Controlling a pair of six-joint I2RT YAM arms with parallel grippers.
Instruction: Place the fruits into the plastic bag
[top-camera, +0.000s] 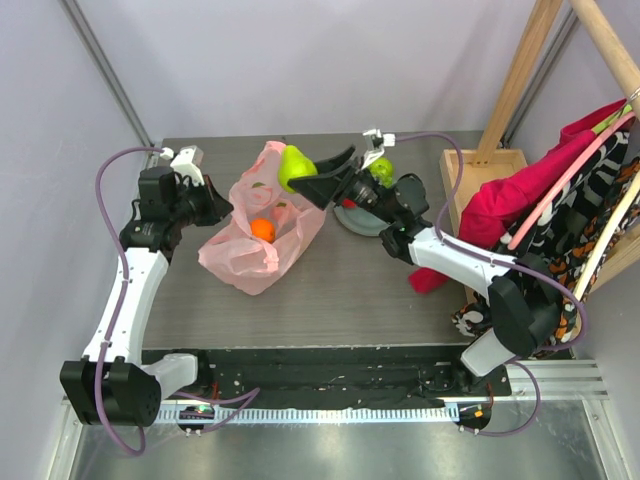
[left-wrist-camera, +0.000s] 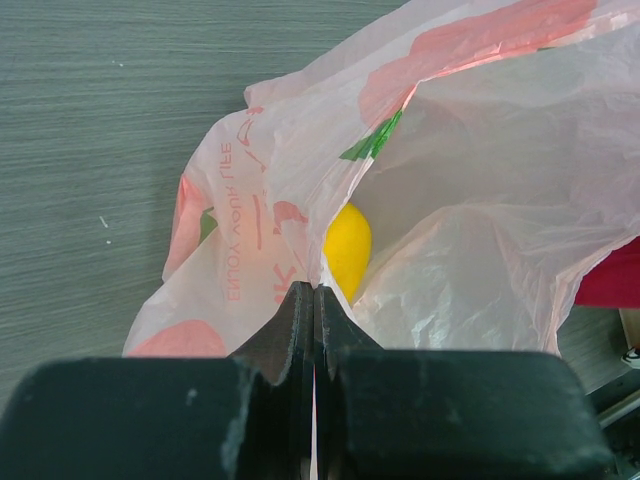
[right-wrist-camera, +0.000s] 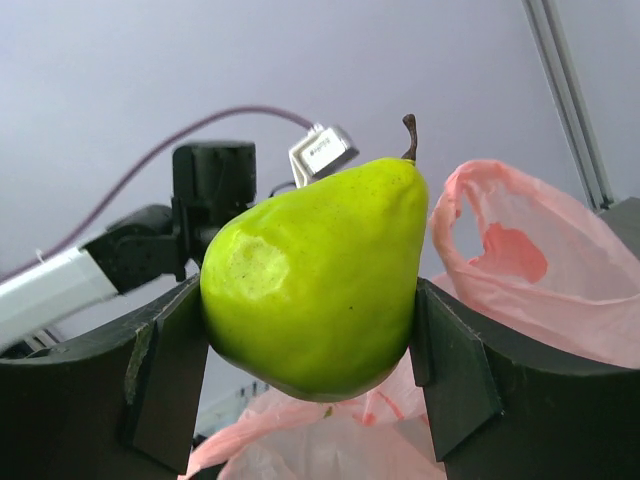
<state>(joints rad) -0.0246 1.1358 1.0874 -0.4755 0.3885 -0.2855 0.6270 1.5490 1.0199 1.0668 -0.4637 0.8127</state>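
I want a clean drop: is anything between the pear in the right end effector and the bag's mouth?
Nothing visible does. The pear, gripped in the right end effector, hangs over the far end of the plastic bag, one loop handle beside it. The left end effector pinches its edge, holding the mouth open.

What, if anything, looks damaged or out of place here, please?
The pear held in the right gripper has a pale, flattened scuff on its side, like a worn or dented spot. Nothing else stands out: the bag, pinched at its edge by the left gripper, looks untorn.
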